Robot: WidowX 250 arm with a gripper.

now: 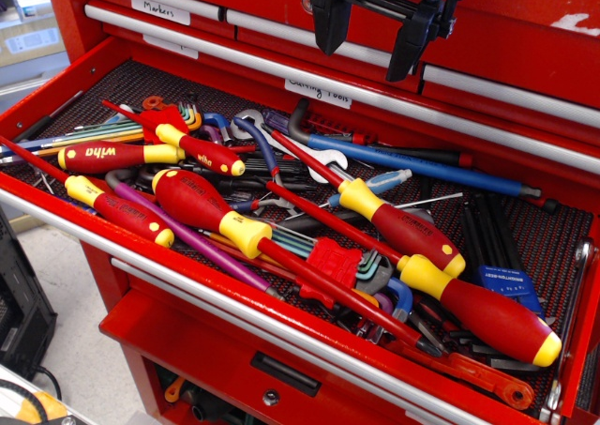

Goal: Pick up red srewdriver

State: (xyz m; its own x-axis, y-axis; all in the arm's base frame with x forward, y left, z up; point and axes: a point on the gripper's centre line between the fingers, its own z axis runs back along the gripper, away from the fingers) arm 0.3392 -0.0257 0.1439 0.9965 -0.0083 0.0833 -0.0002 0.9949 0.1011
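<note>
access from above: gripper (pixel 370 50) hanging over drawer rear, open air beneath | obstruction: red srewdriver (pixel 199 148) lying hemmed in, wiha-lettered screwdriver (pixel 117 155) crowding just beside, hex keys (pixel 183 115) lying behind, wrenches (pixel 281 153) lying on its other side | centre: fat red-and-yellow screwdriver (pixel 211 209) blocking | free floor: bare liner (pixel 553 228) showing at one end

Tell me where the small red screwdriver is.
In the drawer's left half, the small red screwdriver lies just right of the big-lettered wiha screwdriver and behind the fat red-and-yellow one.
</note>
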